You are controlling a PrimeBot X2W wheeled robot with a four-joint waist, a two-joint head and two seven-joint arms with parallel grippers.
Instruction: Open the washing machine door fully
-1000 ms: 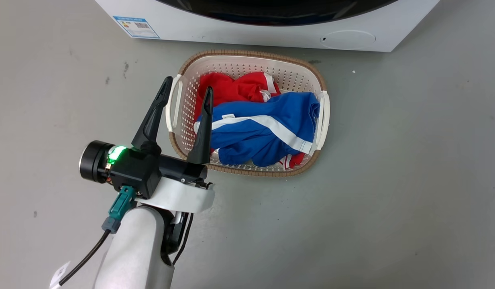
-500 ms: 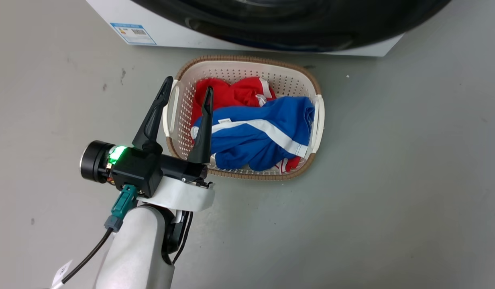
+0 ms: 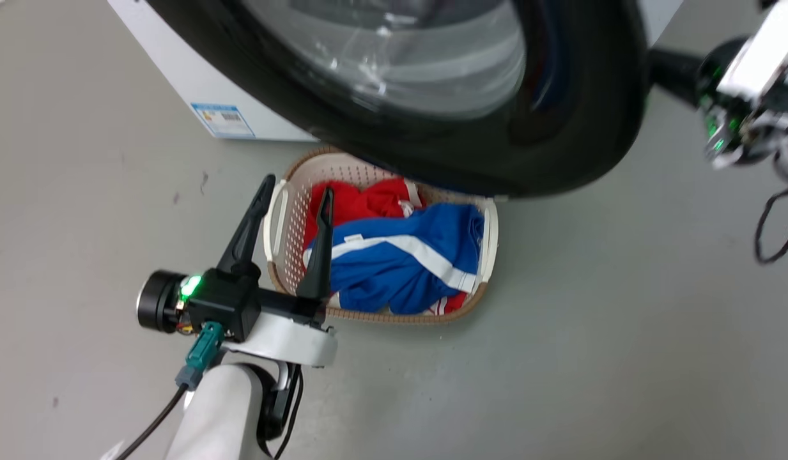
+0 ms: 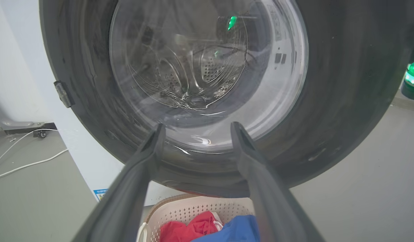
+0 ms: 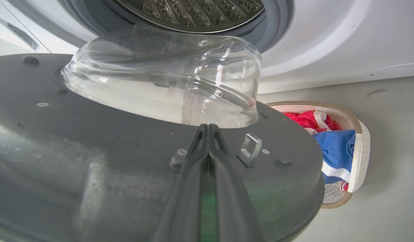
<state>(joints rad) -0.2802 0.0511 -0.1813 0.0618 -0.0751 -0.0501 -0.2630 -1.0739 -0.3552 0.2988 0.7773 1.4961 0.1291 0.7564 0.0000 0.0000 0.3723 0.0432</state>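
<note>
Washing machine door [image 3: 432, 150] part open; right gripper [image 5: 208, 129] pressed shut against its inner face; left gripper [image 3: 296, 187] spread, empty.

Head view: the door stands swung out from the white washing machine [image 3: 205, 76], its lower edge over a laundry basket [image 3: 400, 317] of red and blue clothes [image 3: 394, 268]; the left gripper is by the basket's left handle. Left wrist view: spread fingers [image 4: 149, 151] point at the door's outer face, steel drum [image 4: 193, 74] seen through the glass, basket below. Right wrist view: fingers together, nothing between them, tips on the door's grey inner face just beside the metal latch hook [image 5: 248, 149], under the glass bowl [image 5: 166, 77]; basket at right.
</note>
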